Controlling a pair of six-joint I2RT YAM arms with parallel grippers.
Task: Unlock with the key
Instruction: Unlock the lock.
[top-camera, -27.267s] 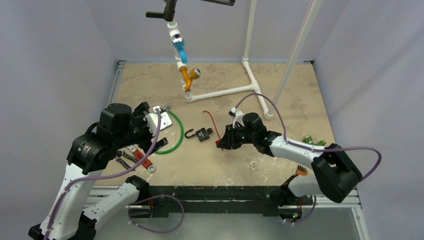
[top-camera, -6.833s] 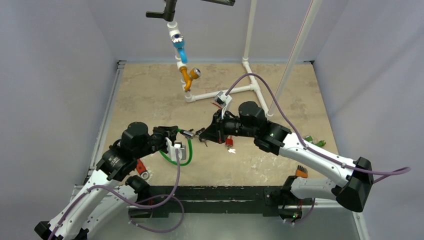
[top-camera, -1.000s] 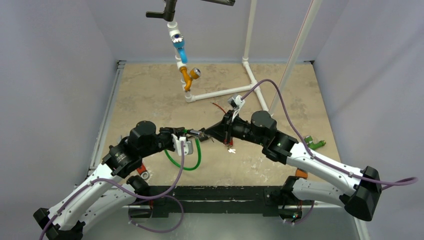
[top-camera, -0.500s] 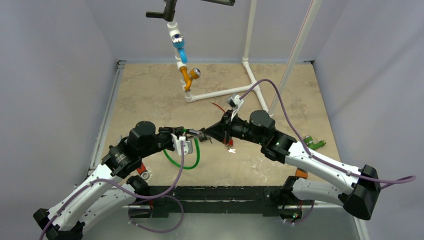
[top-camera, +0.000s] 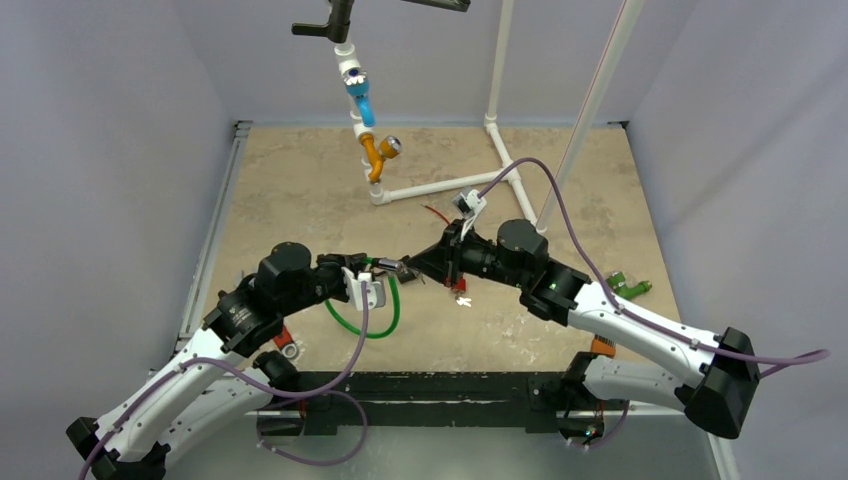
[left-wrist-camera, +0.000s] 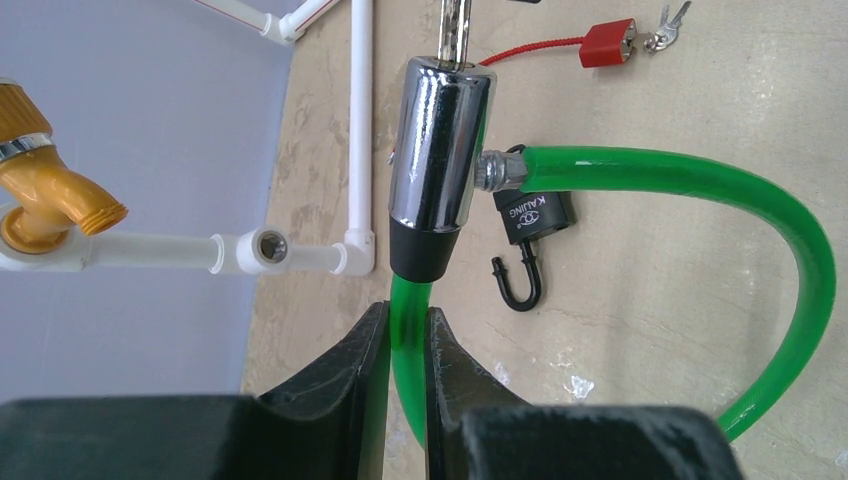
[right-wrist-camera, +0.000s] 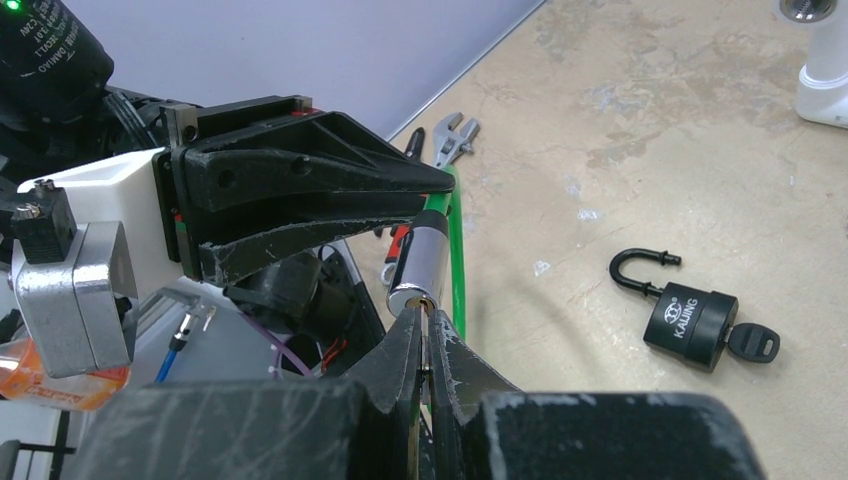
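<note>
Right gripper: the right gripper (right-wrist-camera: 427, 322) is clenched on the key (left-wrist-camera: 455, 25), and the key's flat metal blade enters the end face of the lock cylinder (left-wrist-camera: 440, 140).
Left gripper: the left gripper (left-wrist-camera: 405, 322) is pinched on the green cable (left-wrist-camera: 690, 180) just under the cylinder and holds the lock lifted above the table (top-camera: 300, 190), between the two arms.
Step in hand: the key seems to be only at the mouth of the keyway. The cable's metal end sits in the side of the cylinder, so the lock looks not yet open.
Next move: it probably calls for a push of the key further in, then a twist of the right wrist around the key's own axis, while the left grip resists the turning.
Materials: the cylinder is round, polished chrome with a black collar. The cable is smooth, glossy plastic bent in a loop. The gripper fingers are matt black.
Around: a black padlock (right-wrist-camera: 695, 320), shackle open and a key in it, lies on the stone-patterned table. A red padlock (left-wrist-camera: 608, 43) with small keys lies farther away.
</note>
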